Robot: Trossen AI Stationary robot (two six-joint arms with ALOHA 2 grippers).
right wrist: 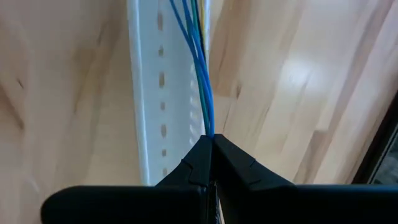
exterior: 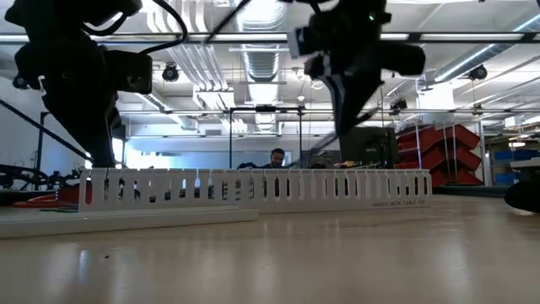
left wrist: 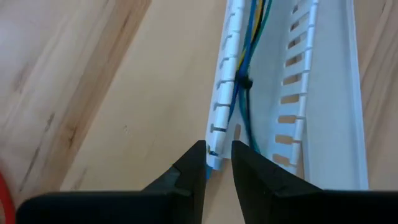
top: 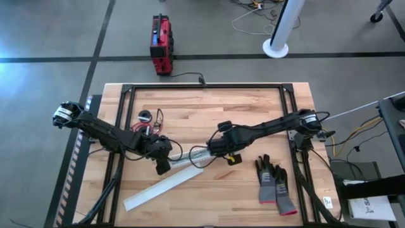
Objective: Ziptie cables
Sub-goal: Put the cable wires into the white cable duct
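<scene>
Right gripper (right wrist: 212, 142): clenched on the blue cables (right wrist: 200, 81) at the duct (right wrist: 161, 93) end.
Left gripper (left wrist: 217, 149): slightly parted, straddling the duct's slotted wall.
Left wrist view only: black tie (left wrist: 244, 81) binding the cables.
Desk (top: 209, 107): gloves (top: 273, 185) near the right arm.

1. Small dark print is seen on the side wall of the white slotted duct (exterior: 253, 187) near its right end in the low view — the letters are too small to be read with certainty.
2. A white label (top: 327, 202) is seen at the table's right front corner in the high view — its marks cannot be read.
3. Nothing else legible is found.
</scene>
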